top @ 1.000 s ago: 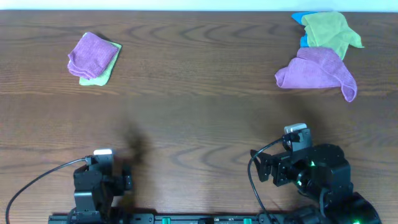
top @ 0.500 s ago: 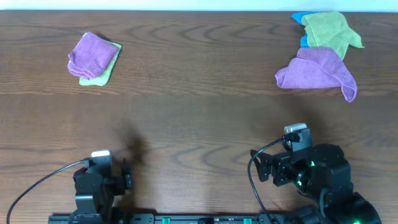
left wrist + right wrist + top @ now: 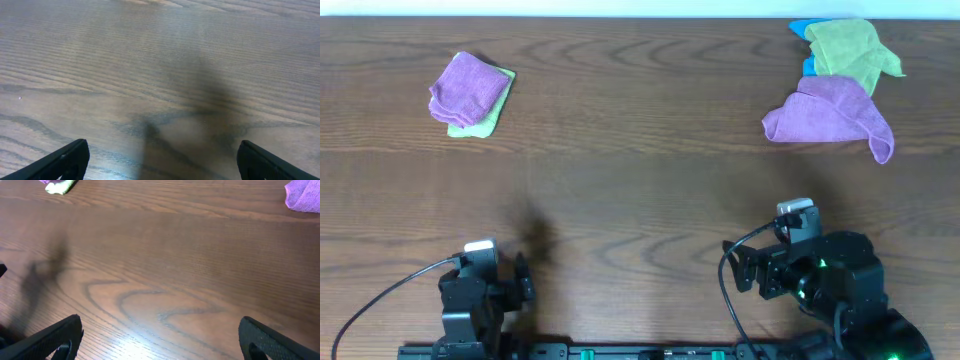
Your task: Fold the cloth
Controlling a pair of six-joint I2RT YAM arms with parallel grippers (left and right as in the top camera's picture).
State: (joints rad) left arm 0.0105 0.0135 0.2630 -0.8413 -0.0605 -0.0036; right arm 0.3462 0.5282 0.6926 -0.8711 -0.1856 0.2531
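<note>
At the far left of the brown wooden surface point(image 3: 640, 200), the folded purple-magenta microfibre cloth point(image 3: 468, 85) lies on a folded light green cloth point(image 3: 485, 122). The left gripper point(image 3: 161, 159) hangs over bare wood, jaws wide apart and empty. The right gripper point(image 3: 160, 336) does likewise.

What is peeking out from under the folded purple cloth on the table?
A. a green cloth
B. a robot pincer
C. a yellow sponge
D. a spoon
A: the purple cloth lies folded on top of a green cloth, and the green edge sticks out at its side and its near end.
</note>
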